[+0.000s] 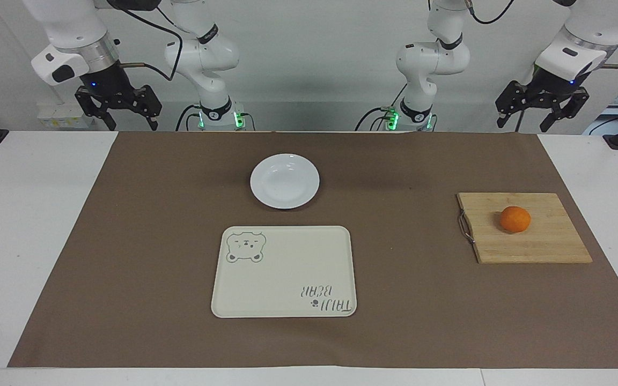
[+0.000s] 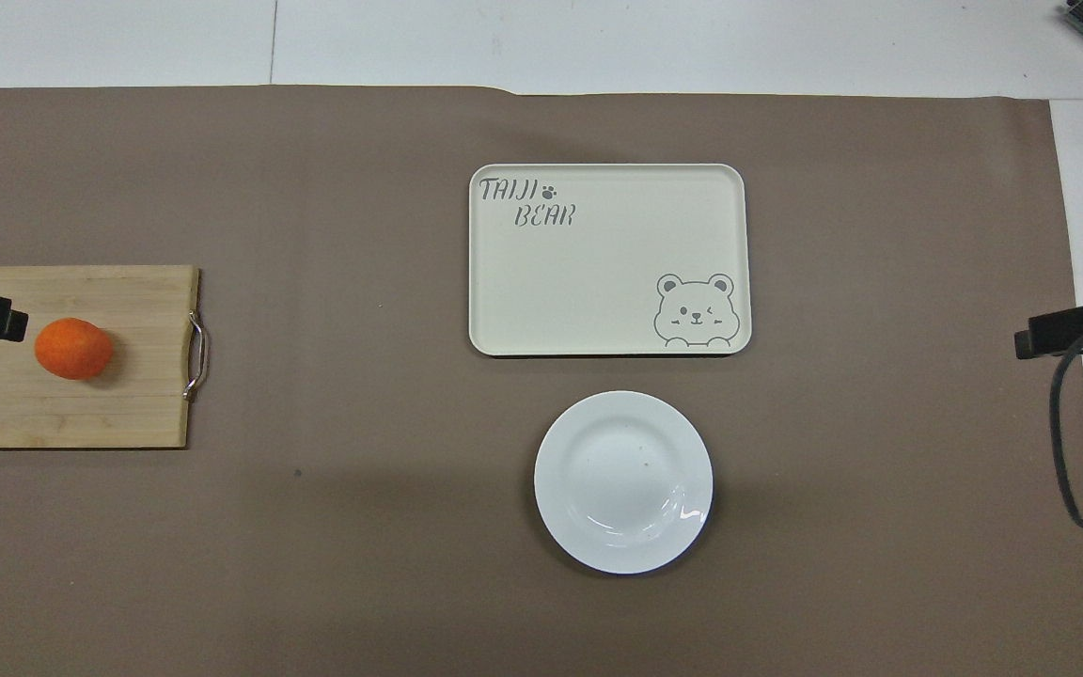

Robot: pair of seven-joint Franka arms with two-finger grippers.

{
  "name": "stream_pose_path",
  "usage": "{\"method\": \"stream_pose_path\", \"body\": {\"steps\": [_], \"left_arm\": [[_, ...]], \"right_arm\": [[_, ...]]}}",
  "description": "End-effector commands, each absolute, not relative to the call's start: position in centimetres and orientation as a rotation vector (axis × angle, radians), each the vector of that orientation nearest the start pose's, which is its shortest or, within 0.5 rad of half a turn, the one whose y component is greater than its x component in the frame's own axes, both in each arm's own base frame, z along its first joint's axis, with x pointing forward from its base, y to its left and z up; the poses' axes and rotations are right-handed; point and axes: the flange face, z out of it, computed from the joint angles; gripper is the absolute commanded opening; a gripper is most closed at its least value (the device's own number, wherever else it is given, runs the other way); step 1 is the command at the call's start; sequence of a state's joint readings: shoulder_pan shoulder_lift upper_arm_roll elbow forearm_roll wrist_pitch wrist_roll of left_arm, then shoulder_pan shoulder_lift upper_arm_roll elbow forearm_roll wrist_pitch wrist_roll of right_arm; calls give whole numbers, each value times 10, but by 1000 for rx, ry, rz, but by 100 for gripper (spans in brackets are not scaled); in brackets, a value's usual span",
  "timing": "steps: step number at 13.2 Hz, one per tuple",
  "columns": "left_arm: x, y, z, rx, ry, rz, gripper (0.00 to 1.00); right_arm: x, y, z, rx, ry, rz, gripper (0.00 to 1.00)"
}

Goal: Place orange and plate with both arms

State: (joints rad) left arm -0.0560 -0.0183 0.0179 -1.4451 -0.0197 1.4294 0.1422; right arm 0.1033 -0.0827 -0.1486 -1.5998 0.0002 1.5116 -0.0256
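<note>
Bamboo board [image 1: 523, 227] is carrying the orange [image 1: 515, 219], its long axis lying across the bench [image 1: 30, 225], toward the left arm's end. The plate [image 1: 284, 180] is sitting flat, nearer the robots than the tray [image 1: 284, 271]. Left end effector [image 1: 542, 111] and right end effector [image 1: 117, 110] are hanging raised, fingers spread.

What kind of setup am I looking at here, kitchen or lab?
Likely a robot lab bench: a white table under a brown paper mat, staged with a plate, bear tray and an orange on a cutting board.
</note>
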Motion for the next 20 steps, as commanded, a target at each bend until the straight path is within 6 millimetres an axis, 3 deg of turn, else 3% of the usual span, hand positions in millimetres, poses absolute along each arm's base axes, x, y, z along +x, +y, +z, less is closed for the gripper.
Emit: {"method": "stream_pose_path", "body": {"steps": [1,4,9,12,16,20], "left_arm": [[523,-28,682,-3151,283,-1,100],[523,-33,681,-3145,331,-14,100],[527,-25,682,-3141,362,-58,100],[539,-9,687,-3128,379,-182,100],[567,22,660,-3107,461,-201,100],[602,65,602,-3097,528,-153,100]], "right_arm": [[513,-30,650,-3137,7,18,100],[513,-30,649,-3137,7,21,100],[513,-30,649,-3137,4,21,100],[513,-30,649,-3137,7,21,100],[513,-30,649,-3137,7,21,100],[513,-30,649,-3137,7,21,100]]}}
